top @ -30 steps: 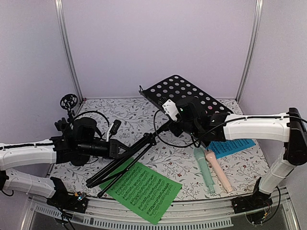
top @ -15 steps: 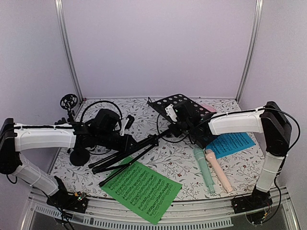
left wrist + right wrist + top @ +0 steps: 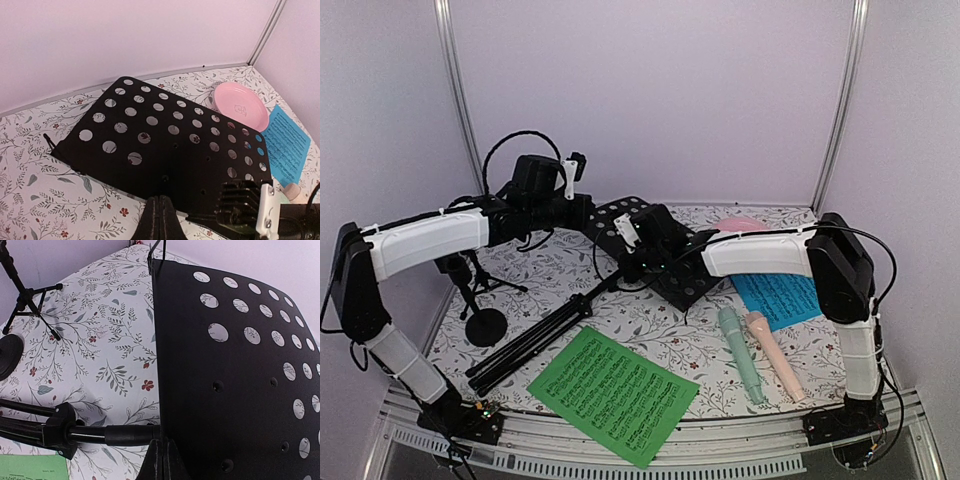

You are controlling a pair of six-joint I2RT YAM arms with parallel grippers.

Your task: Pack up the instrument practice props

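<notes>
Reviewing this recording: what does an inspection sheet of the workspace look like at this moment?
Surface: floral cloth, no spills seen.
Job's things: music desk face up, joined to folded tripod; green sheet, blue sheet, mint microphone, pink microphone lying loose; mic supports standing left.
Clutter: pink dish behind desk.
Grippers: left gripper shut, empty, over desk; right gripper shut on desk edge.
Cables: cables loop above arms.
Surroundings: walls, corner posts.

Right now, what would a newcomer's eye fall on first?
The black music stand lies across the middle, its holed plate toward the back. Then the bright green sheet at the near edge and, right of it, the mint microphone and pink microphone side by side.
</notes>
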